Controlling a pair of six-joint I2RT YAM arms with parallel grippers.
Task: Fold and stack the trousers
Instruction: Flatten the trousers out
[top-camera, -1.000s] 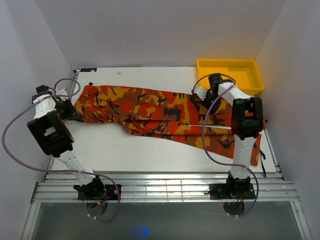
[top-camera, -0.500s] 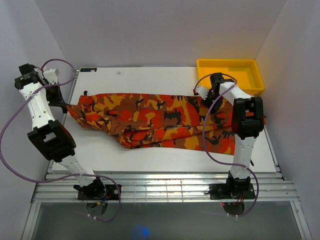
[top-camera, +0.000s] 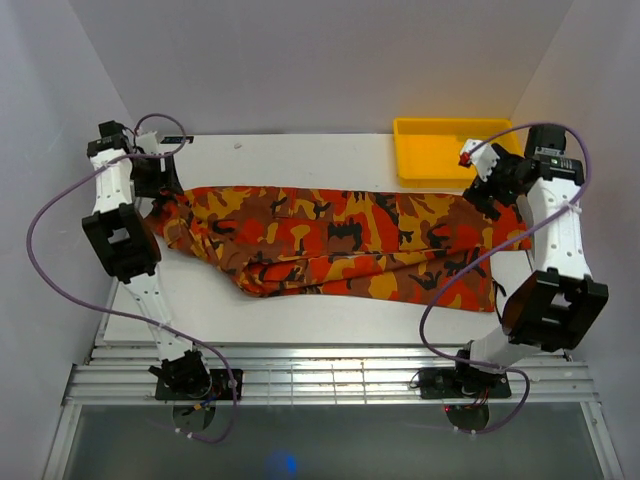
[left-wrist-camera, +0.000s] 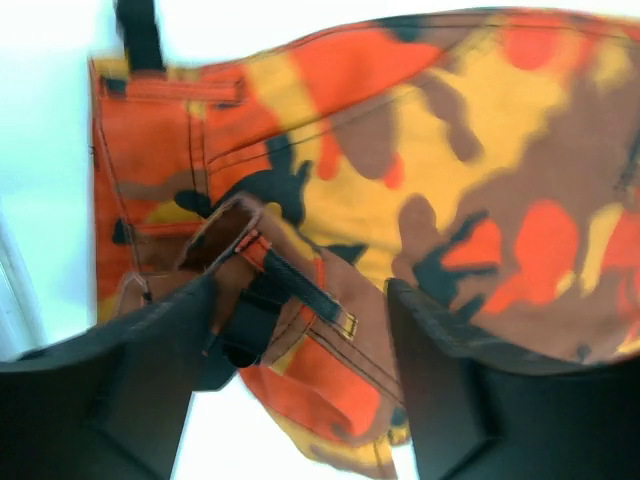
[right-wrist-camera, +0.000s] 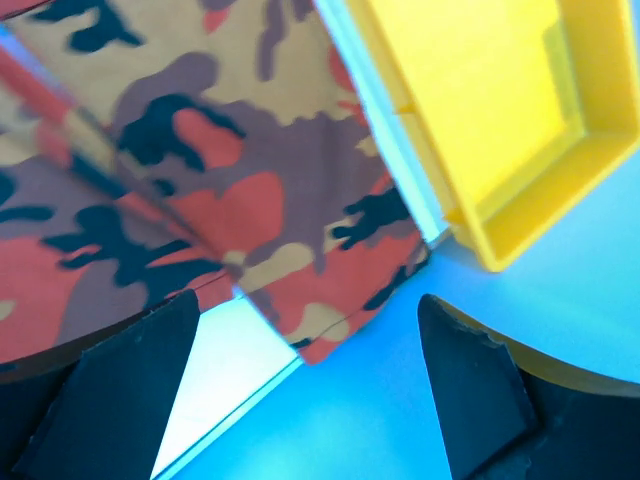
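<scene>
The camouflage trousers (top-camera: 330, 235) lie stretched lengthwise across the white table, waistband at the left, leg ends at the right. My left gripper (top-camera: 163, 186) hovers over the waistband corner. In the left wrist view its jaws (left-wrist-camera: 300, 300) stand open, with the waistband and a black belt loop (left-wrist-camera: 300, 285) below the gap. My right gripper (top-camera: 485, 188) hangs above the leg end by the tray. The right wrist view shows it open (right-wrist-camera: 308, 310), the hem of the trousers (right-wrist-camera: 330, 300) lying free beneath it.
A yellow plastic tray (top-camera: 440, 155) sits at the back right corner, also seen in the right wrist view as the tray (right-wrist-camera: 480, 110) just past the trouser hem. The table's right edge (right-wrist-camera: 250, 400) runs under the right gripper. White walls close in on the sides.
Both grippers have opened and let go of the trousers. The right arm swung out to the right, the left arm moved in over the waistband, and the trousers now lie crumpled at the waistband end.
</scene>
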